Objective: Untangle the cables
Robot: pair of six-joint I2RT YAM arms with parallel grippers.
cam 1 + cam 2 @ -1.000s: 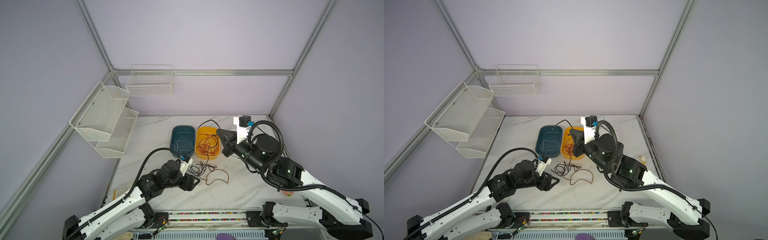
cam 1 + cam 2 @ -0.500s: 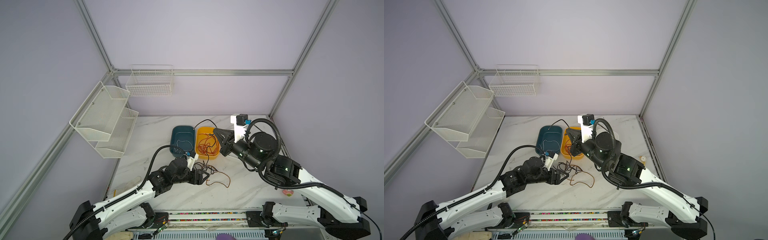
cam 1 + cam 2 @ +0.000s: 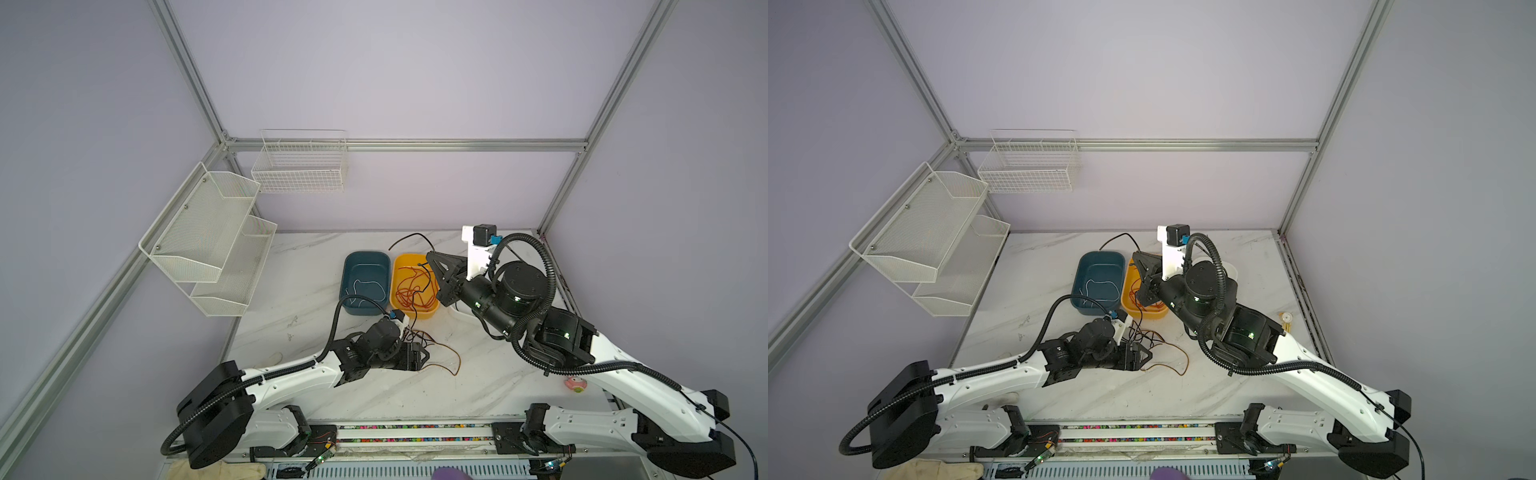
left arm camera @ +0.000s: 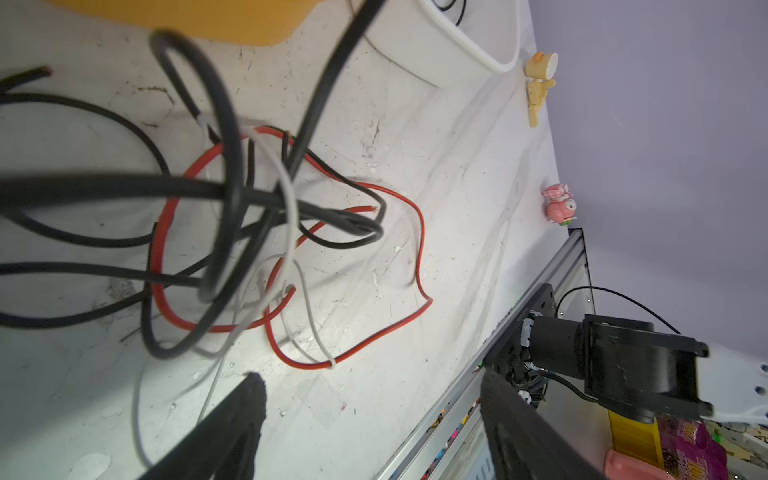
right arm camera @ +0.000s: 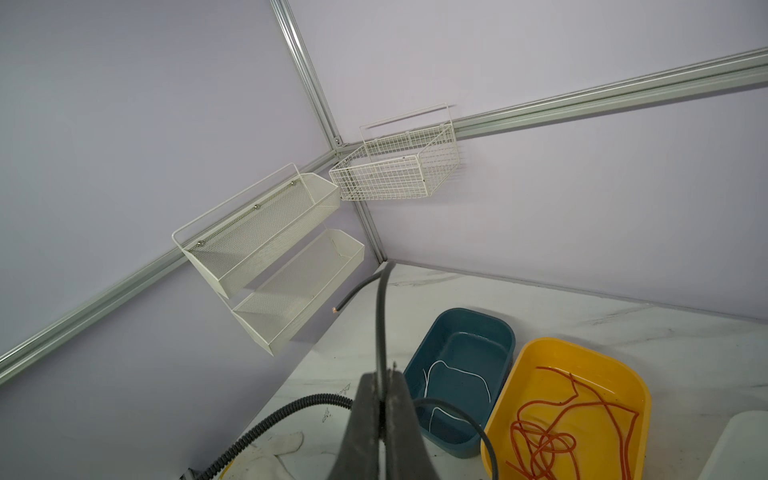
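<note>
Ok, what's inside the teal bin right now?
One thin white cable lies curled on the floor of the teal bin; nothing else shows. The left arm's black hose crosses its near edge, hiding a strip there.

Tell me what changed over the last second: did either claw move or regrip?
The left claw pushed rightward into the cable tangle, jaws open, gripping nothing. The right claw barely shifted and stayed shut on the black cable above the yellow bin.
</note>
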